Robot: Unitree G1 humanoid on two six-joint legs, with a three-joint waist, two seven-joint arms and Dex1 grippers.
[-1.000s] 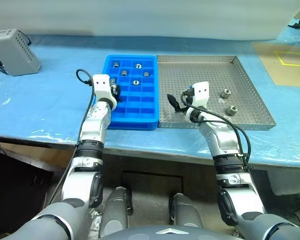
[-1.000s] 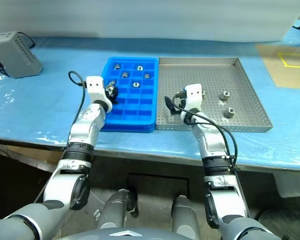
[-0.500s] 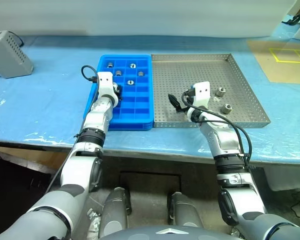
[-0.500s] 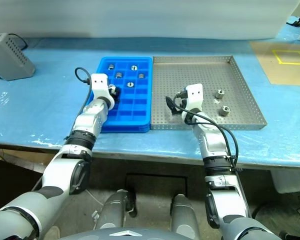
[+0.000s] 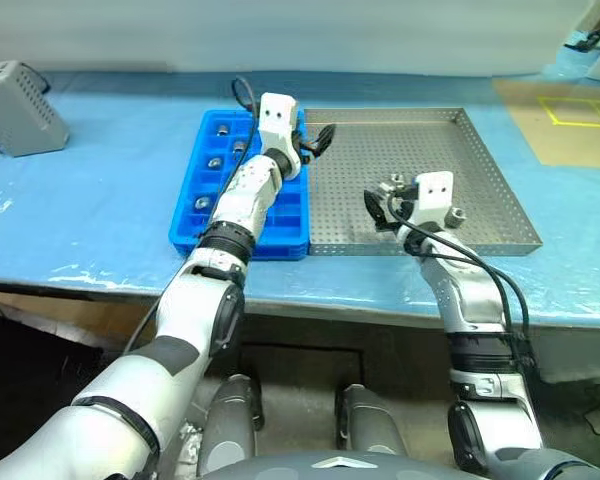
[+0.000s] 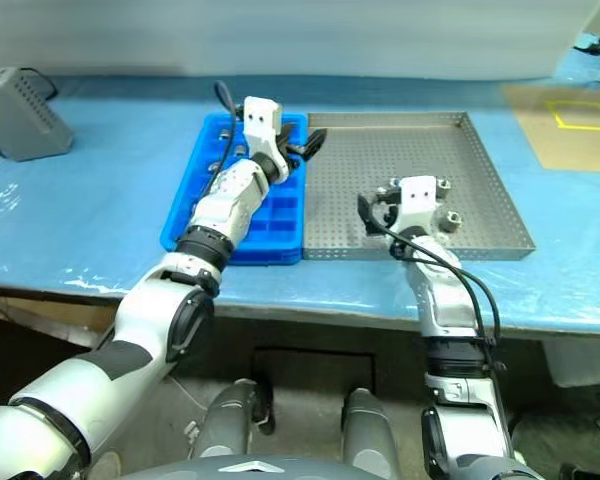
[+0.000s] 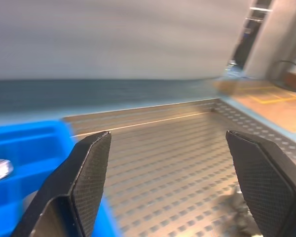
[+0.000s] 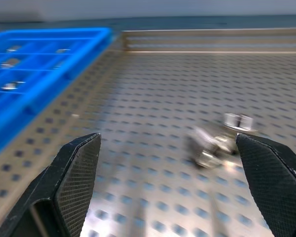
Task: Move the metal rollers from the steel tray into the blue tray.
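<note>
Step in hand: looked like the gap between a drop-off and the next pick. Neither arm carried anything.

Left gripper (image 5: 316, 138): hung over the seam where the blue tray (image 5: 185, 228) met the steel tray (image 5: 480, 140), pointing toward the steel side. Fingers spread wide, nothing between them; in its wrist view the black pads (image 7: 86, 165) framed bare perforated floor.

Right gripper (image 5: 384, 208): sat low over the near part of the steel tray, also splayed out and empty. Its wrist view looked straight at the leftover rollers (image 8: 219, 140) lying on the floor a little ahead, between the fingertip lines.

Metal rollers: three still in the steel tray by my count, on its right side, just past the right hand (image 6: 450, 218). They sat close together, but not touching. Several already parked in the far-left compartments of the blue tray (image 5: 213, 161).

Progress: I'd say mostly done, just the last few left.

Next move: my guess is the right gripper is best placed. It'd need to ease forward and down so one roller sits between the fingers, then close on that one only.

Watch out: with the rollers lying so near each other, nudging the neighbour seems likely.
</note>
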